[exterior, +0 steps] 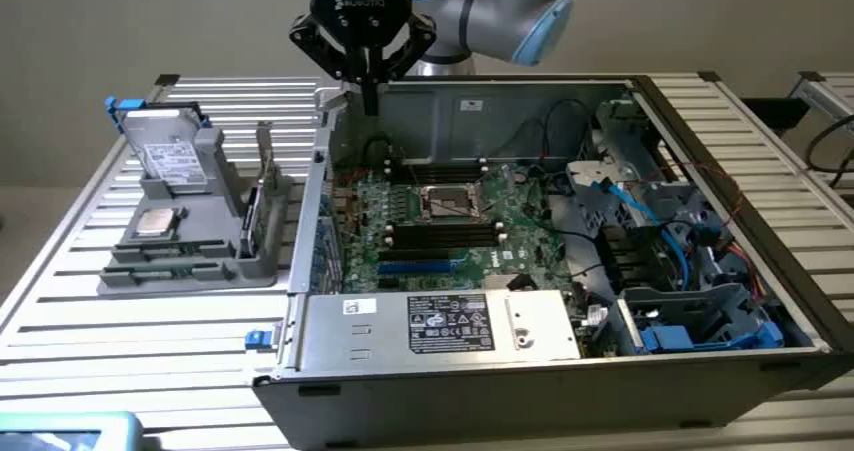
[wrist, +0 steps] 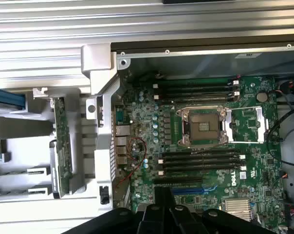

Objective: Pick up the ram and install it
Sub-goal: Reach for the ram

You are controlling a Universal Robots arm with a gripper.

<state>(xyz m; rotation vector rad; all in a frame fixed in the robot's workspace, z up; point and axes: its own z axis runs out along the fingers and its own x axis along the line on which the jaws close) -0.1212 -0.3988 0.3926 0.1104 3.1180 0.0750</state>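
Note:
The ram (exterior: 250,221) is a thin dark stick standing on edge in a grey holder (exterior: 200,271) at the exterior view's left, beside the open computer case (exterior: 441,371). In the wrist view the ram (wrist: 53,168) is a dark strip next to a taller green card (wrist: 63,141). My gripper (exterior: 368,96) hangs shut and empty above the case's far left corner, well apart from the ram. Its closed fingers (wrist: 162,202) point down over the motherboard (wrist: 254,122), near the black memory slots (wrist: 200,161).
The holder also carries a silver hard drive (exterior: 174,156) and a processor chip (exterior: 158,221). Inside the case are the CPU socket (exterior: 451,201), blue and black cables (exterior: 627,211), drive cages (exterior: 694,321) and a power supply (exterior: 441,326). The case walls stand around the motherboard.

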